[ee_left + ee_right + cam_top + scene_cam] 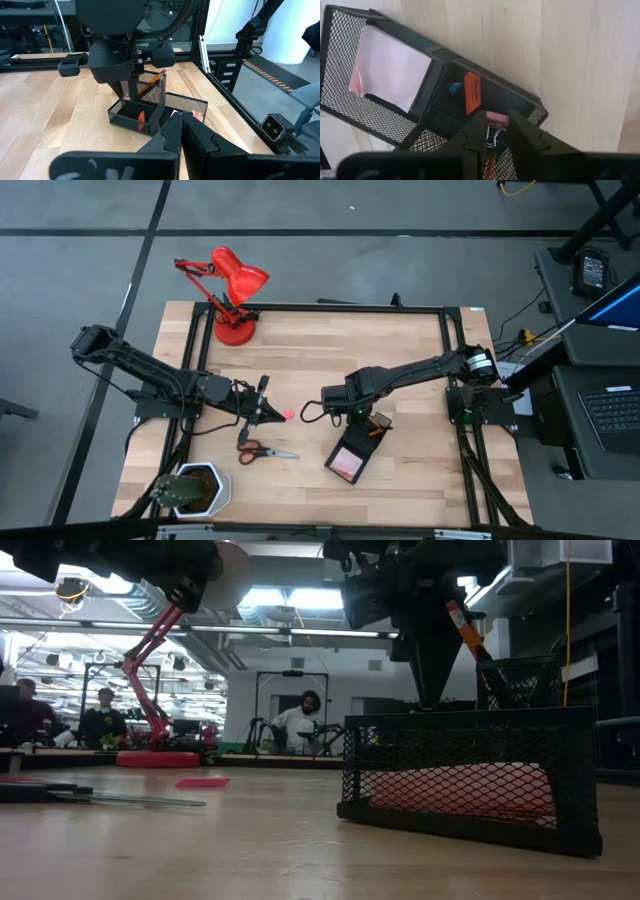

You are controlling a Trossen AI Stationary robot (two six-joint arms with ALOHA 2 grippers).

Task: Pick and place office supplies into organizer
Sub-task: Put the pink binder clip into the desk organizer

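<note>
The black mesh organizer (355,452) lies on the wooden table right of centre. Its large compartment holds the pink sticky-note pad (390,70). An orange eraser (472,93) lies in a small compartment, and an orange pencil (462,628) stands in the cup. My right gripper (493,131) hangs over the organizer's small compartments, shut on a small pink piece. My left gripper (278,416) is shut above the table, left of the organizer. A flat pink piece (288,416) lies on the wood just past its tips. The red-handled scissors (262,450) lie flat nearer the table's front. My right gripper pinches the small pink piece (496,120) between its two fingers, near their free ends. The fingers (435,680) point down from above. The piece is lifted clear over the organizer (520,107), and thin wire loops (492,138) show below it between the fingers.
A red desk lamp (230,290) stands at the far left corner. A potted plant (195,488) sits at the near left corner. A black frame (450,370) runs round the table. Bare wood lies between the lamp and the arms. People sit in the room behind (300,720).
</note>
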